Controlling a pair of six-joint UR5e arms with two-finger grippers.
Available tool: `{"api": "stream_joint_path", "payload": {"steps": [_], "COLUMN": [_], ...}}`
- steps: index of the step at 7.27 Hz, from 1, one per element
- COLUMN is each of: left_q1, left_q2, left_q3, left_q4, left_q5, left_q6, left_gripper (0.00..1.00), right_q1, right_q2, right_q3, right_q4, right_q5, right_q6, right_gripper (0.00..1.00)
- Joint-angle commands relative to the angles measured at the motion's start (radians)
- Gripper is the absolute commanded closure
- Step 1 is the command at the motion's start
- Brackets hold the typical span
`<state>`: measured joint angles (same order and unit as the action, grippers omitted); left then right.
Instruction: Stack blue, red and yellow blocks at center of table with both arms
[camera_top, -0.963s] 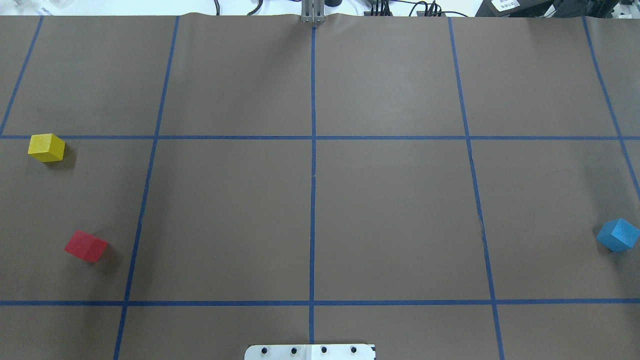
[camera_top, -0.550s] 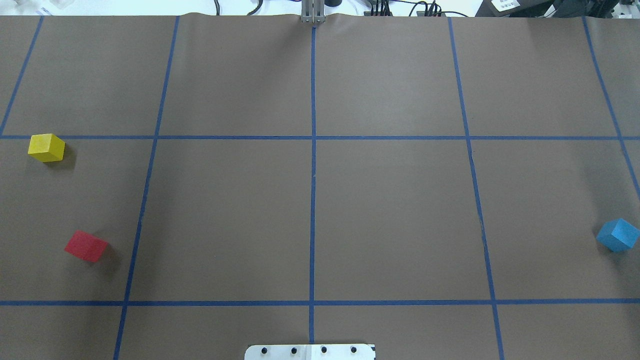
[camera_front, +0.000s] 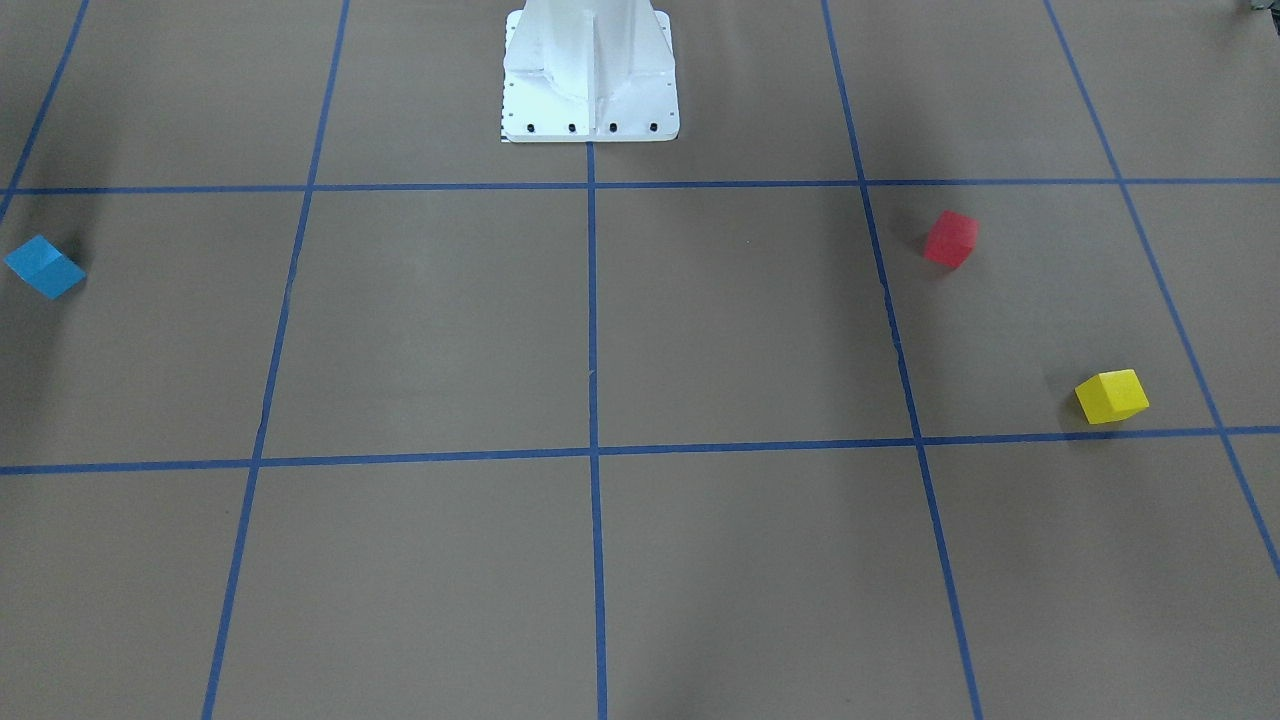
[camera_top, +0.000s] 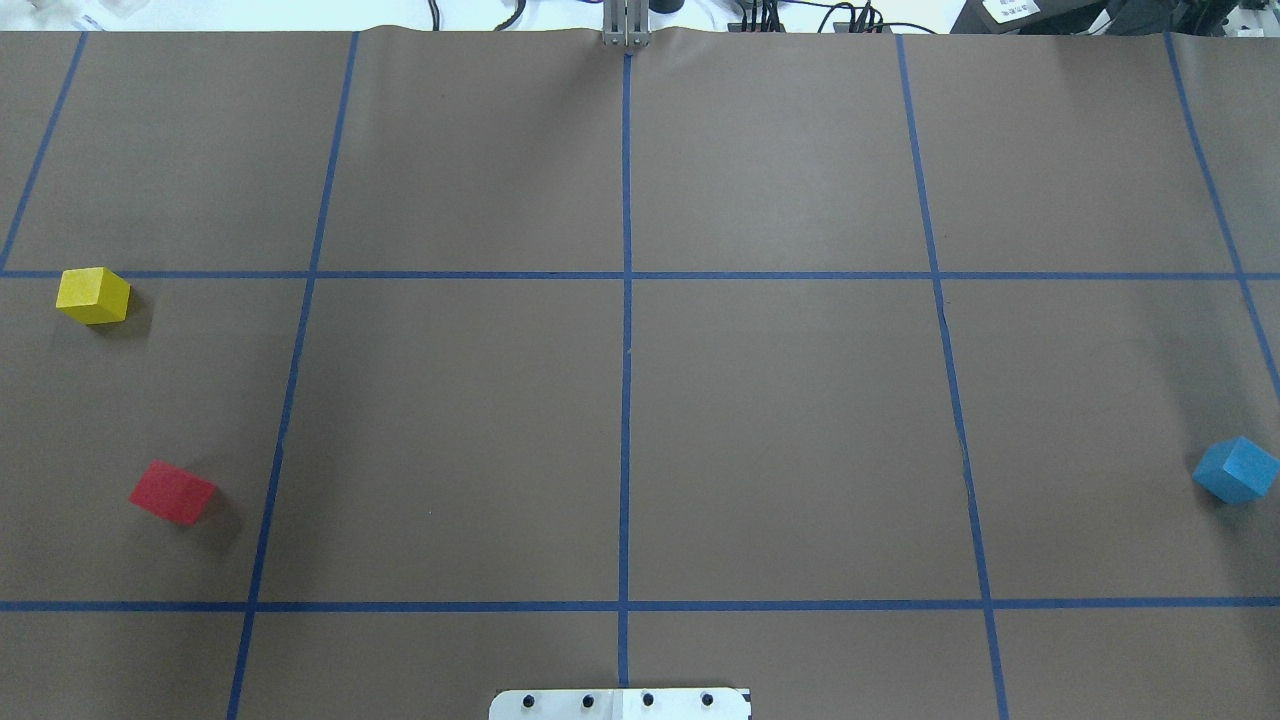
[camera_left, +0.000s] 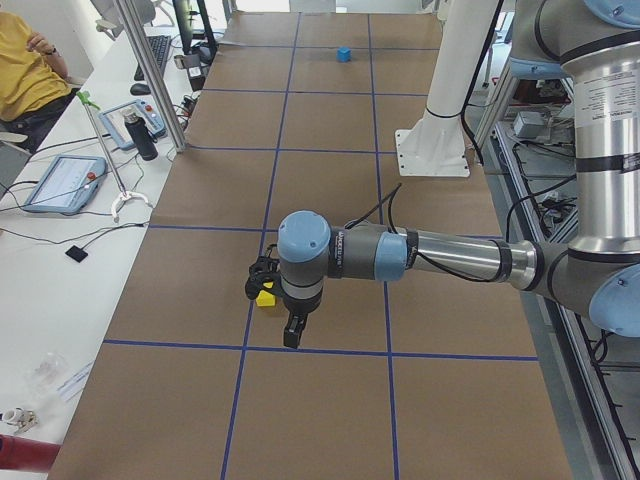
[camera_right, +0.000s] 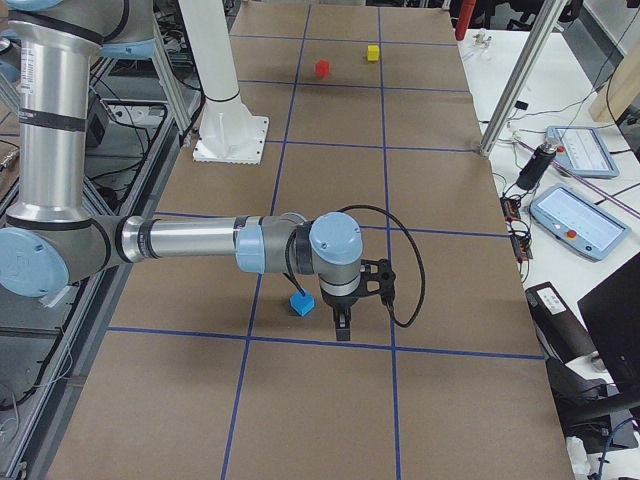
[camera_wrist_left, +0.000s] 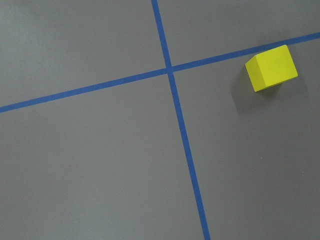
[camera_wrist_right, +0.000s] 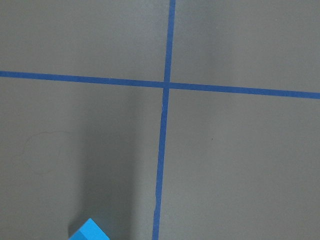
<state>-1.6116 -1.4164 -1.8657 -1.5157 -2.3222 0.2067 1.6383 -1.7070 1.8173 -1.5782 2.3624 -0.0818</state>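
Three blocks are spread over the table (camera_top: 780, 420), all kept apart. Two are placed on the robot's left side. The far block (camera_top: 93, 295) is set just on the robot's side of a cross line (camera_top: 450, 275). The near block (camera_top: 172, 492) is set closer to the robot's base (camera_top: 620, 704) and slightly further inward. The lone block (camera_top: 1236, 470) is placed near the right edge, well apart from both.

Left arm (camera_left: 450, 258) and right arm (camera_right: 190, 240) stretch level, left hand (camera_left: 291, 333) and right hand (camera_right: 342, 326) pointing down, left gripper open, right grip unreadable.
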Motion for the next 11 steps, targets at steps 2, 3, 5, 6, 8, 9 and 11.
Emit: {"api": "stream_joint_path", "payload": {"steps": [2,3,5,6,8,9,11], "left_q1": [-0.001,-0.001,-0.001,-0.001,0.001,0.001,0.001], "left_q2": [-0.03,-0.036,-0.052,-0.052,-0.053,-0.053,-0.053], "left_q3": [-0.03,-0.029,-0.014,-0.003,-0.001,-0.001,-0.009], "left_q4": [-0.024,-0.052,-0.211,-0.262,-0.267,-0.267,-0.267], "left_q5": [0.004,0.006,0.009,0.009,0.007,0.007,0.003], "left_q6": [-0.006,-0.004,-0.004,-0.004,-0.006,-0.006,-0.004], "left_gripper": [0.0,0.0,0.0,0.0,0.0,0.0,0.0], "right_q1": [0.002,0.0,-0.005,-0.02,-0.115,-0.153,-0.282], "right_q2": [0.007,0.012,0.01,0.035,0.008,-0.034,-0.123], "right_q3": [0.002,-0.003,0.005,0.013,0.013,0.014,0.014], "right_q4": [0.161,0.173,0.182,0.197,0.304,0.366,0.501], "right_q5": [0.006,0.008,0.065,0.124,0.225,0.203,0.073], "right_q6": [0.004,0.004,0.016,0.022,0.027,0.045,0.109], "right_gripper": [0.0,0.0,0.0,0.01,0.01,0.01,0.01]}}
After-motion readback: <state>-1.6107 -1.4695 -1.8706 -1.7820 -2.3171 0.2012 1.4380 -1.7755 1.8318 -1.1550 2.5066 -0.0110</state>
